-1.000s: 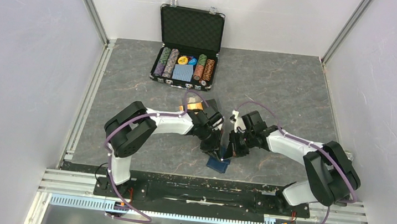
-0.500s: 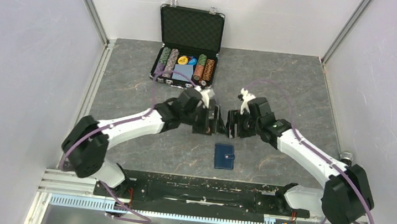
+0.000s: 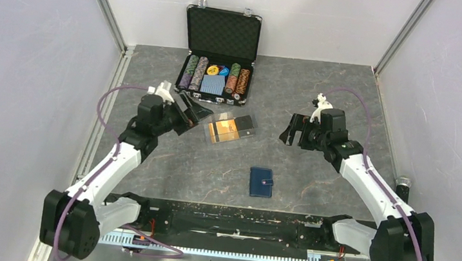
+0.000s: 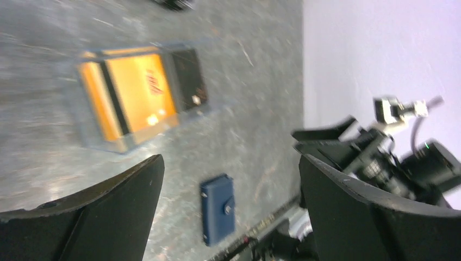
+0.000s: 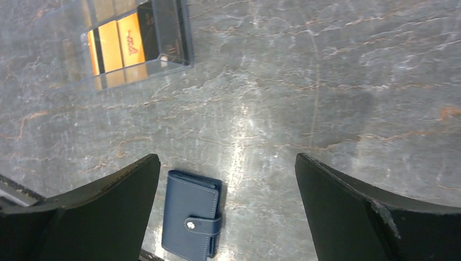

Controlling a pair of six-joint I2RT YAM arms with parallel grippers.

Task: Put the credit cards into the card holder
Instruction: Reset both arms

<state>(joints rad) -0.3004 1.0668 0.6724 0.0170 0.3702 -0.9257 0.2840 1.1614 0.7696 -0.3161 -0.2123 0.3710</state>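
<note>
The card holder (image 3: 260, 181) is a navy wallet lying flat on the table, folded shut with its snap tab fastened; it also shows as the card holder (image 4: 218, 209) and the card holder (image 5: 191, 216). The credit cards lie in a clear tray (image 3: 212, 139): a gold-orange card (image 3: 224, 130) and a dark card (image 3: 246, 125) beside it. My left gripper (image 3: 194, 117) hangs open and holds nothing, just left of the tray. My right gripper (image 3: 287, 135) is open too, right of the tray and behind the holder. Neither touches anything.
An open black briefcase (image 3: 220, 35) with poker chips and a blue deck stands at the back. White walls close in both sides. A metal rail (image 3: 238, 225) runs along the near edge, just in front of the card holder.
Both grippers were shut down at the card holder; they have opened, risen and swung apart, left arm to the left, right arm to the right. The holder stays closed on the table, the tray uncovered.
</note>
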